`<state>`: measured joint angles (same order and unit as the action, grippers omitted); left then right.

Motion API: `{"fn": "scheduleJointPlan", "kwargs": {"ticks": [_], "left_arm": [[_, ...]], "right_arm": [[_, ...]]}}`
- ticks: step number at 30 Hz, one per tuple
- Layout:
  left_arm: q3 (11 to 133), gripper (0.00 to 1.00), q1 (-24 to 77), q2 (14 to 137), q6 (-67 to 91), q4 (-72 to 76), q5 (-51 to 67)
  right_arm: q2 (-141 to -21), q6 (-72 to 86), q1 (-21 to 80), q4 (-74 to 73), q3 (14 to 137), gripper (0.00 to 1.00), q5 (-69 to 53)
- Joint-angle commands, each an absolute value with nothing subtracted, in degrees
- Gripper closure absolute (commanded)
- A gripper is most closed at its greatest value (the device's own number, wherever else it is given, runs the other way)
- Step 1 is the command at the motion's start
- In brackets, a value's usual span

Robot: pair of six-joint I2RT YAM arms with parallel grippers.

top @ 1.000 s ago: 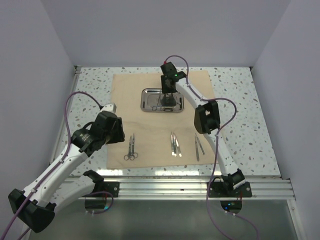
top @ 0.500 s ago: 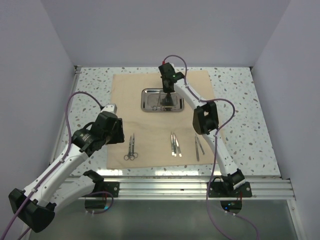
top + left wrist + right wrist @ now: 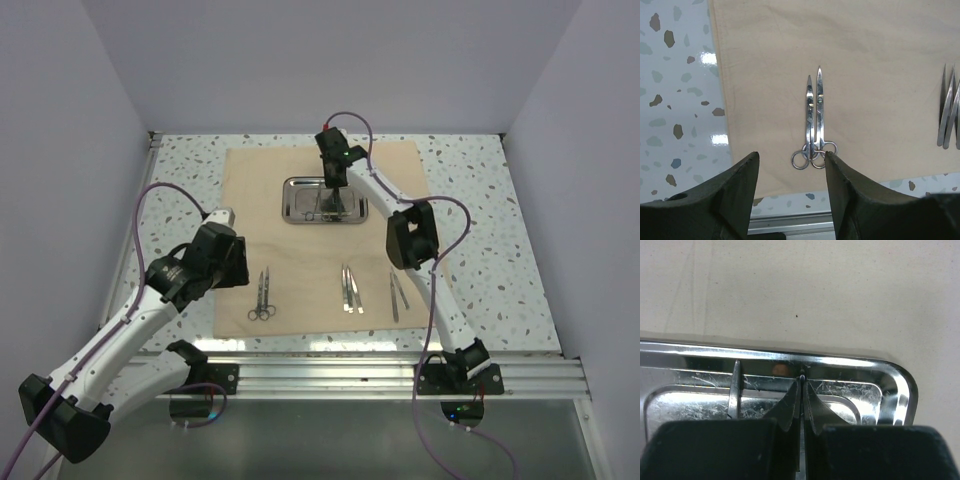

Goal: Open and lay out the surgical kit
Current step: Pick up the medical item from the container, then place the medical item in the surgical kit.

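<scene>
The tan cloth [image 3: 300, 262] lies spread flat on the table. The steel tray [image 3: 290, 200] sits on its far half. My right gripper [image 3: 335, 197] reaches down into the tray; in the right wrist view it [image 3: 802, 382] is shut on a thin silver instrument [image 3: 802, 375] just inside the tray rim [image 3: 840, 361]. A second thin instrument [image 3: 734, 390] lies in the tray to the left. My left gripper [image 3: 228, 262] hovers open and empty over the cloth's left edge. In its wrist view two scissors [image 3: 814, 120] lie side by side ahead of the gripper [image 3: 791, 155].
Tweezers [image 3: 350, 288] and another thin pair of instruments [image 3: 398, 292] lie on the near half of the cloth, right of the scissors [image 3: 263, 295]. The tweezers also show at the right edge of the left wrist view [image 3: 947, 107]. Speckled table [image 3: 480, 250] surrounds the cloth; walls stand on three sides.
My right gripper has hardly shifted. The left arm has barely moved.
</scene>
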<state>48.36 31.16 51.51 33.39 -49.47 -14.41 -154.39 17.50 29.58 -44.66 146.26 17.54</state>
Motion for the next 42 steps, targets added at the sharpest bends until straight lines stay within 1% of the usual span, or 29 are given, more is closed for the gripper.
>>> {"fn": "scheduleJointPlan", "kwargs": {"ticks": [1,4,13,16,17,19,20,21,22,23,25,26,30,31,33,34,36,37,39,40,41,42], "left_arm": [[48.9,0.41,31.2,50.5,32.7,-50.4,-15.2],[48.6,0.41,31.2,50.0,32.8,-49.9,-15.2],[48.4,0.42,31.2,49.4,32.9,-49.8,-14.9],[48.4,0.42,31.2,49.0,32.9,-49.8,-15.0],[48.5,0.42,31.2,49.0,32.9,-49.8,-15.0],[48.5,0.42,31.2,49.1,33.0,-49.8,-15.2],[48.4,0.41,31.2,49.4,33.0,-49.7,-15.4],[48.5,0.39,31.2,49.7,33.1,-49.6,-15.3],[48.5,0.38,31.2,50.9,32.8,-48.8,-14.9],[48.5,0.37,31.2,51.8,32.5,-48.4,-14.2],[48.8,0.36,31.2,53.6,31.5,-45.6,-13.5],[49.1,0.36,31.2,55.4,31.0,-44.4,-13.4],[54.2,0.35,31.1,63.4,27.1,-36.8,-14.2],[57.4,0.35,31.1,67.8,26.3,-35.7,-14.4],[61.3,0.35,31.1,72.7,24.0,-32.8,-14.9],[65.7,0.35,31.0,77.7,23.4,-32.1,-14.9],[70.5,0.35,30.8,82.9,22.2,-30.2,-14.7],[75.7,0.35,30.6,88.4,22.2,-29.9,-14.3],[81.6,0.36,30.6,94.1,22.2,-28.8,-14.2],[87.7,0.36,30.6,100.0,22.1,-28.7,-13.6],[91.2,0.36,30.6,103.2,22.1,-28.8,-14.0],[94.6,0.37,30.6,106.5,22.1,-29.3,-14.2]], "right_arm": [[-150.4,17.1,29.7,-48.5,143.2,1.00,18.3],[-146.1,17.0,29.6,-47.8,142.8,1.00,19.2],[-132.6,15.9,29.1,-45.4,136.2,1.00,20.7],[-128.4,16.3,29.2,-44.6,129.9,1.00,20.6],[-124.0,16.7,29.2,-42.8,123.5,1.00,20.5],[-118.6,18.1,29.2,-39.9,115.1,1.00,20.1],[-113.8,18.5,29.3,-37.6,106.6,1.00,20.0],[-111.0,19.6,29.3,-36.6,102.4,1.00,20.0],[-108.7,20.2,29.3,-35.7,94.3,1.00,19.9],[-103.8,20.7,29.2,-34.1,90.4,1.00,20.0],[-99.7,22.4,29.3,-32.4,82.9,1.00,19.5],[-97.4,22.8,29.3,-31.5,76.5,1.00,18.8],[-88.7,24.8,29.7,-29.9,64.9,1.00,16.8],[-87.7,25.0,29.7,-29.8,61.7,1.00,16.7],[-85.1,25.6,29.8,-29.4,59.2,1.00,16.3],[-84.5,25.8,29.8,-29.4,57.4,1.00,16.5],[-83.4,26.1,29.8,-29.5,56.1,1.00,15.8],[-83.1,26.1,29.8,-29.4,55.6,1.00,15.0],[-83.1,25.5,29.9,-29.3,54.1,1.00,12.7],[-82.9,25.3,29.8,-30.0,53.4,0.83,12.1],[-82.7,25.5,29.9,-30.2,53.2,0.64,11.7],[-82.4,25.5,29.9,-30.6,52.9,0.50,11.1]]}}
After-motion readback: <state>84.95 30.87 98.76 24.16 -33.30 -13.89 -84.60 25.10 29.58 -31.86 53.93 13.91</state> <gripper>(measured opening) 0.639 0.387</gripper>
